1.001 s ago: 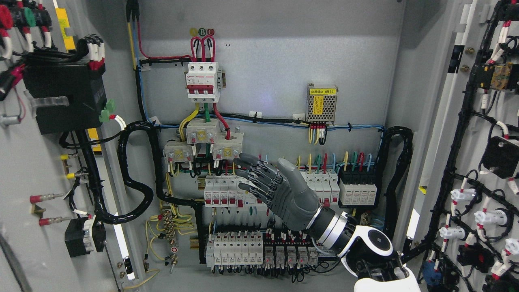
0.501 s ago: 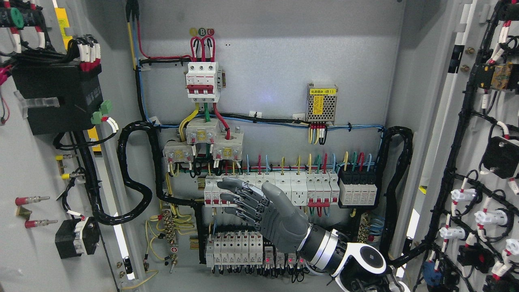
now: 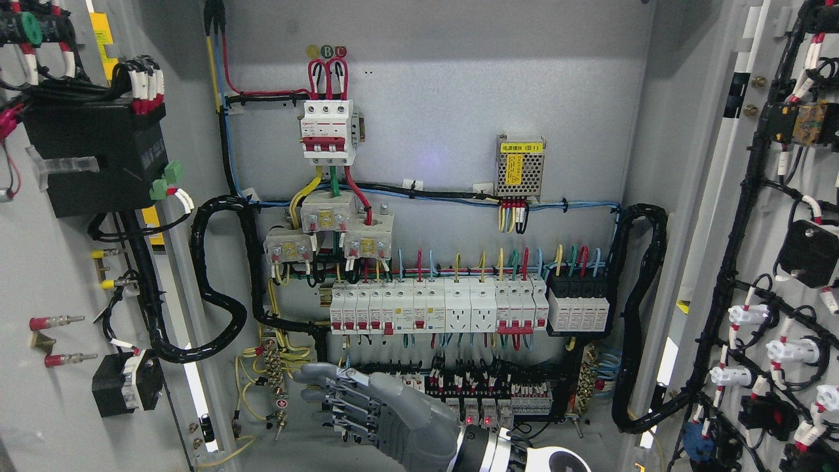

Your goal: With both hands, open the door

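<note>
Right hand [image 3: 377, 416] open before cabinet [image 3: 459, 118]

Matt grey metal cabinet [image 3: 459, 98]; glossy white plastic breakers [image 3: 406, 308]

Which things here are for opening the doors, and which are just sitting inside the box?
For the job:
left door
right door
right robot hand, fingers spread, holding nothing

Just there:
red breaker
power supply
white breaker row
black cable loop
</note>
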Robot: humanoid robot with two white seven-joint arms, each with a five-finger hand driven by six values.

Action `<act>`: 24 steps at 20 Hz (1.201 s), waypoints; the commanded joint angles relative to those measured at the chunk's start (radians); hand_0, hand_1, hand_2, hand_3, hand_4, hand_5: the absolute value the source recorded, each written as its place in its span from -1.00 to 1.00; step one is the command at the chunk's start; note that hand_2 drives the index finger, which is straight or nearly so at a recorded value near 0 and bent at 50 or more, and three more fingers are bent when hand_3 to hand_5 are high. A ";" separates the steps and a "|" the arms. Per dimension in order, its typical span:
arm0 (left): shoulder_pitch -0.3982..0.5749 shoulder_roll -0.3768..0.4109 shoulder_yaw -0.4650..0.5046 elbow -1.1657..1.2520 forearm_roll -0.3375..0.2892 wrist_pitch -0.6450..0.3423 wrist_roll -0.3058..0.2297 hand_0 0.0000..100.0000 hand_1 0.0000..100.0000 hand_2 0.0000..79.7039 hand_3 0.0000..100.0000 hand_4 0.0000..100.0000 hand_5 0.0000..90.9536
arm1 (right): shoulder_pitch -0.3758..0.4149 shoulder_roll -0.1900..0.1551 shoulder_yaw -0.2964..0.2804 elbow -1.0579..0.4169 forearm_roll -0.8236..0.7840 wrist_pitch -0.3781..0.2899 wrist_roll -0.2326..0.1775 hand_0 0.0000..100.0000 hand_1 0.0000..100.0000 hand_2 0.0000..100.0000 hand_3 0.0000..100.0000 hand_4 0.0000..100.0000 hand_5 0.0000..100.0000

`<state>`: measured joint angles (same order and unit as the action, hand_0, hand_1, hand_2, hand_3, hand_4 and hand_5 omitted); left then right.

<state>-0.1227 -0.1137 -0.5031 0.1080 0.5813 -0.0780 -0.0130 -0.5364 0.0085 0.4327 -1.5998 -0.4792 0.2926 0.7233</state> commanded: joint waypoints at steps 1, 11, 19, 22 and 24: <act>0.000 0.000 0.000 -0.001 0.000 0.000 -0.001 -1.00 -1.00 -1.00 -0.98 -1.00 -1.00 | 0.061 0.016 0.204 -0.100 -0.001 0.000 -0.007 -0.57 -0.86 -1.00 -1.00 -1.00 -1.00; 0.000 0.000 0.000 -0.001 -0.001 0.000 -0.001 -1.00 -1.00 -1.00 -0.98 -1.00 -1.00 | 0.110 0.083 0.322 -0.101 0.007 0.003 -0.103 -0.57 -0.86 -1.00 -1.00 -1.00 -1.00; 0.000 0.000 0.000 -0.001 0.000 0.000 -0.001 -1.00 -1.00 -1.00 -0.98 -1.00 -1.00 | 0.102 0.137 0.354 -0.077 0.014 0.005 -0.145 -0.57 -0.86 -1.00 -1.00 -1.00 -1.00; 0.000 0.000 0.000 -0.001 -0.001 0.001 -0.001 -1.00 -1.00 -1.00 -0.98 -1.00 -1.00 | 0.102 0.137 0.374 -0.071 0.013 0.003 -0.160 -0.57 -0.87 -1.00 -1.00 -1.00 -1.00; 0.001 0.000 0.000 0.001 -0.001 0.001 -0.001 -1.00 -1.00 -1.00 -0.98 -1.00 -1.00 | 0.098 0.137 0.389 -0.071 0.014 0.003 -0.174 -0.57 -0.87 -1.00 -1.00 -1.00 -1.00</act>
<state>-0.1226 -0.1136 -0.5032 0.1078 0.5806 -0.0819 -0.0137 -0.4354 0.1074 0.7328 -1.6740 -0.4670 0.2968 0.5682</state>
